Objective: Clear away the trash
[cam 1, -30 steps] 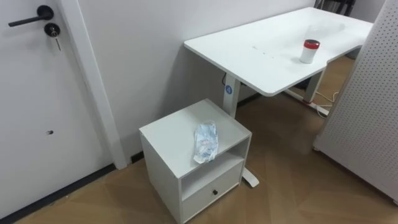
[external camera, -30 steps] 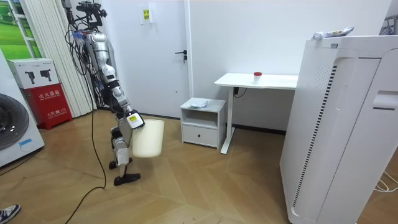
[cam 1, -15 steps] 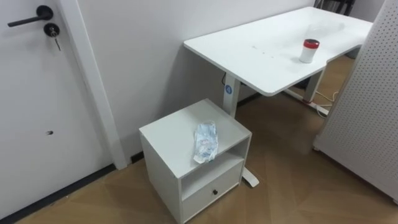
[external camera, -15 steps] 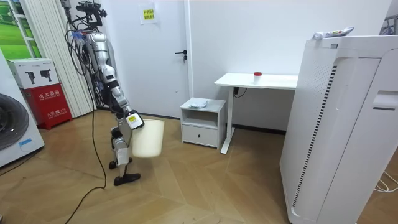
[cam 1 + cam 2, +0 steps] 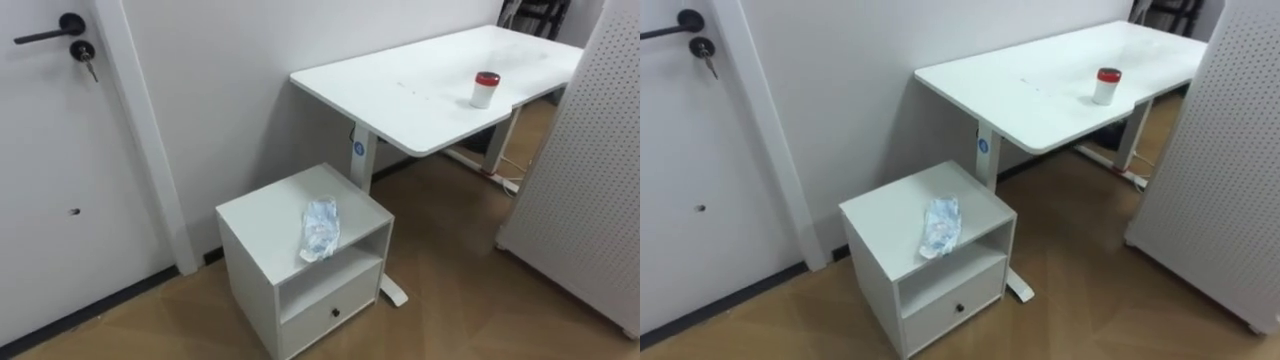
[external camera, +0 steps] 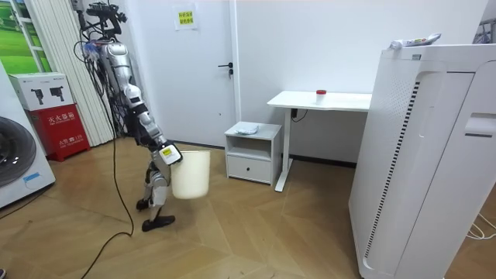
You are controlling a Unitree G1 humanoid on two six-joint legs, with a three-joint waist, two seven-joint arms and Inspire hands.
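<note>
White desk (image 5: 420, 85) along the wall, with a red-lidded cup (image 5: 485, 88) upright on it. Low white cabinet (image 5: 262, 212) sits just beside the desk leg (image 5: 362, 160), an open shelf over one drawer (image 5: 325, 312). Door (image 5: 50, 170) on the left has a dark handle (image 5: 45, 28), probably a key (image 5: 88, 65) hanging below. White perforated panel (image 5: 590, 160) stands on the right.

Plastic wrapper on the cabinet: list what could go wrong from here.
1. The plastic wrapper hangs over the front edge of the cabinet; a clumsy touch could knock it to the floor.
2. The robot stands some steps away, carrying the bin in front of it; the bin may bump the cabinet on approach.
</note>
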